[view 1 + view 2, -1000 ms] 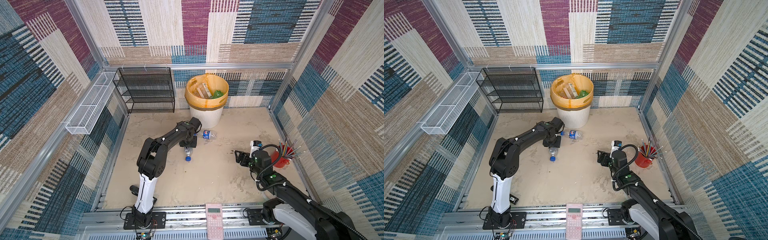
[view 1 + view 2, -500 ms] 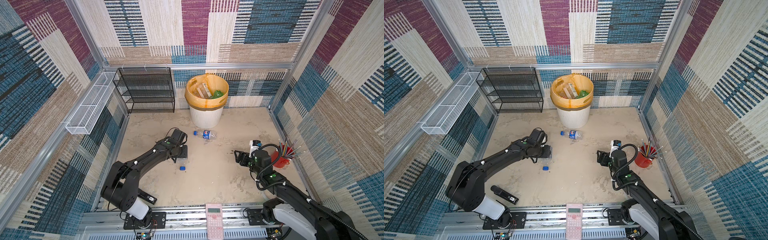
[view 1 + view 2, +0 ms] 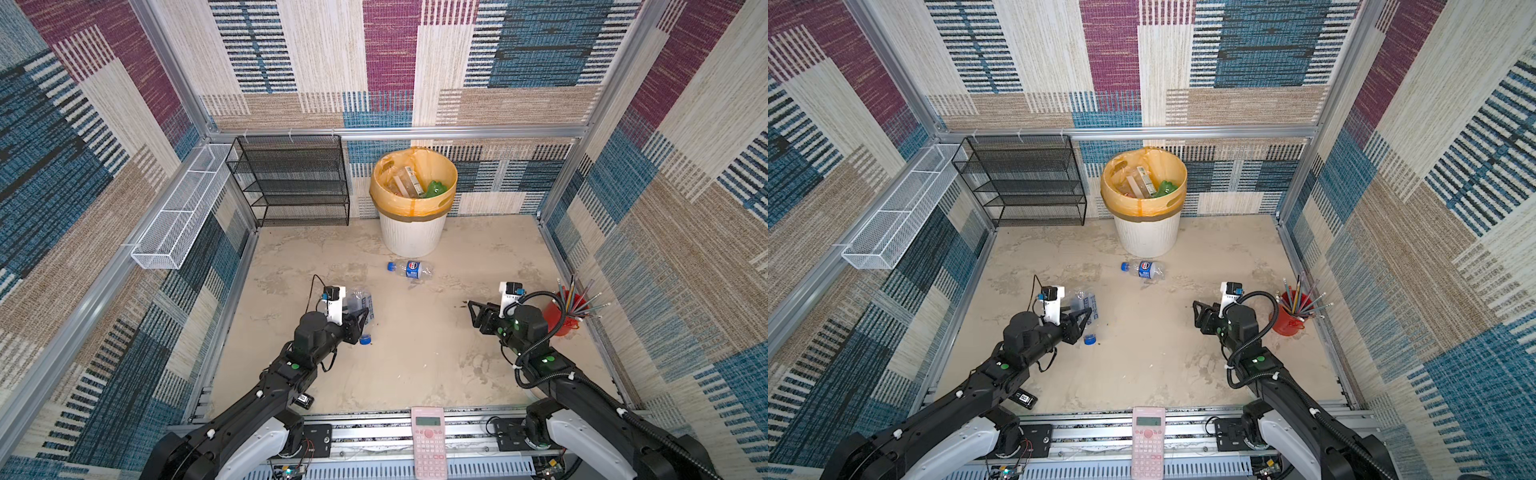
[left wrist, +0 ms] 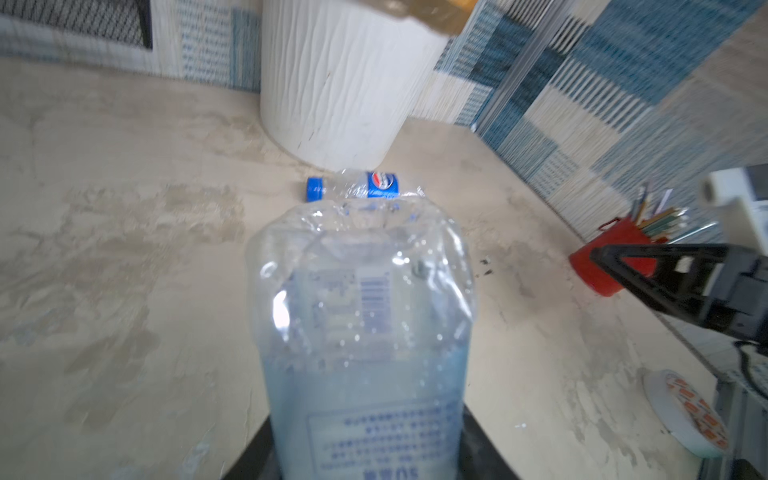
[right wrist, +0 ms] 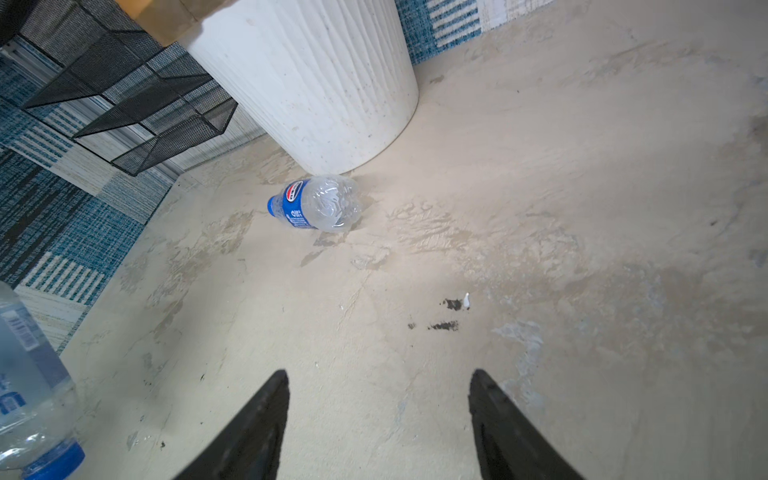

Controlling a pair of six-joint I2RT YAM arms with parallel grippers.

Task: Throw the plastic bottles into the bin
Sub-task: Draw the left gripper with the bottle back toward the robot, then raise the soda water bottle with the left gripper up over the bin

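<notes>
Left end effector [image 3: 362, 312]: pressed shut on a clear crumpled plastic bottle with pale blue print [image 3: 360, 300], held low over the beige mottled surface [image 3: 415, 361], left of centre. In the left wrist view the bottle [image 4: 365, 316] fills the middle, blurred. It hides the fingers except for dark edges at the frame's lower border.

Right end effector [image 5: 378, 399]: jaws spread, nothing between them, touching nothing. Only the two black fingertips [image 5: 257, 428] show in its wrist view. In both top views it sits right of centre, near the surface.

Round white ribbed bin with an orange-yellow bag folded over its rim [image 3: 411, 237]: stands at the back wall. The rim is cut off in both wrist views.

Things inside the bin: one green [image 3: 436, 189] bottle and pale packaging [image 3: 405, 183], overlapping. Their number is hard to make out.

Clear plastic bottle with a dark blue label and blue lid [image 3: 410, 269]: lies on its side on the surface, just in front of the bin, apart from both end effectors.
</notes>
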